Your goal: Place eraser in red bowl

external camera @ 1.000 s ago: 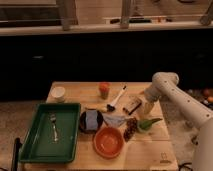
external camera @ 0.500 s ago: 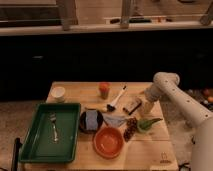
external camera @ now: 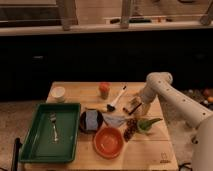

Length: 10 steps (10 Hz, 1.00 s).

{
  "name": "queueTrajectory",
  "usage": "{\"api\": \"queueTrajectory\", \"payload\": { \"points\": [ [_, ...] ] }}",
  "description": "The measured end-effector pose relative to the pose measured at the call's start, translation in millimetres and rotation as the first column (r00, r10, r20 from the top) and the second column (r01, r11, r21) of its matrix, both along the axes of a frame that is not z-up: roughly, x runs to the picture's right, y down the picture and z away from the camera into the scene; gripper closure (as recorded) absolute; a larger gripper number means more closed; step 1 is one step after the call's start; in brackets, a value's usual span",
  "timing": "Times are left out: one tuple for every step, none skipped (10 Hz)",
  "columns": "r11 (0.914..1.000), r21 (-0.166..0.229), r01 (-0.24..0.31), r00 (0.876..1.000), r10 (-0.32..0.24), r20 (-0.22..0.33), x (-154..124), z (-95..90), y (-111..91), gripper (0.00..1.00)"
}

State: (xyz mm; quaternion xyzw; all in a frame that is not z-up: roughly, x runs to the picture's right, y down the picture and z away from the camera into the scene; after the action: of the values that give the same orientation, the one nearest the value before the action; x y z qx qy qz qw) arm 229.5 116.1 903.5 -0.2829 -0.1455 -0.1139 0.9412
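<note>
The eraser (external camera: 132, 105), a small tan block with a darker side, lies on the wooden table (external camera: 145, 152) right of centre. My gripper (external camera: 142, 108) hangs at the end of the white arm, right beside the eraser's right side, low over the table. The red bowl (external camera: 108, 142) stands near the front edge, in front and to the left of the eraser, and looks empty.
A black-and-white brush (external camera: 116, 99) lies left of the eraser, and a small orange cup (external camera: 104, 90) stands behind it. A dark bowl with a blue sponge (external camera: 92, 120), a grey cloth (external camera: 115, 120), a dark bunch (external camera: 131, 128) and a green item (external camera: 148, 123) surround the red bowl. A green tray (external camera: 35, 145) holds a fork (external camera: 54, 126). A white cup (external camera: 59, 93) stands at the back left.
</note>
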Motion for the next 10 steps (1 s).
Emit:
{"api": "queueTrajectory", "payload": {
  "points": [
    [0.9993, 0.003, 0.037, 0.999, -0.037, 0.018, -7.0, -2.1, 1.4, 0.20],
    [0.9980, 0.006, 0.062, 0.998, -0.063, 0.031, -12.3, -3.0, 1.8, 0.20],
    [0.9970, 0.006, 0.077, 0.996, -0.077, 0.038, -14.5, -4.0, 2.7, 0.20],
    [0.9950, 0.002, 0.100, 0.994, -0.100, 0.048, -16.7, -5.0, 4.5, 0.20],
    [0.9938, 0.000, 0.111, 0.992, -0.111, 0.054, -19.8, -4.8, 4.2, 0.20],
    [0.9924, -0.001, 0.123, 0.991, -0.123, 0.060, -23.2, -3.6, 3.4, 0.20],
    [0.9911, -0.006, 0.133, 0.989, -0.133, 0.062, -25.3, -2.2, 3.2, 0.20],
    [0.9902, -0.010, 0.139, 0.988, -0.138, 0.061, -25.1, -0.9, 2.9, 0.20],
    [0.9893, -0.016, 0.145, 0.988, -0.144, 0.060, -25.0, 0.9, 3.3, 0.20],
    [0.9885, -0.020, 0.150, 0.987, -0.148, 0.057, -25.1, 2.8, 3.7, 0.20]
  ]
}}
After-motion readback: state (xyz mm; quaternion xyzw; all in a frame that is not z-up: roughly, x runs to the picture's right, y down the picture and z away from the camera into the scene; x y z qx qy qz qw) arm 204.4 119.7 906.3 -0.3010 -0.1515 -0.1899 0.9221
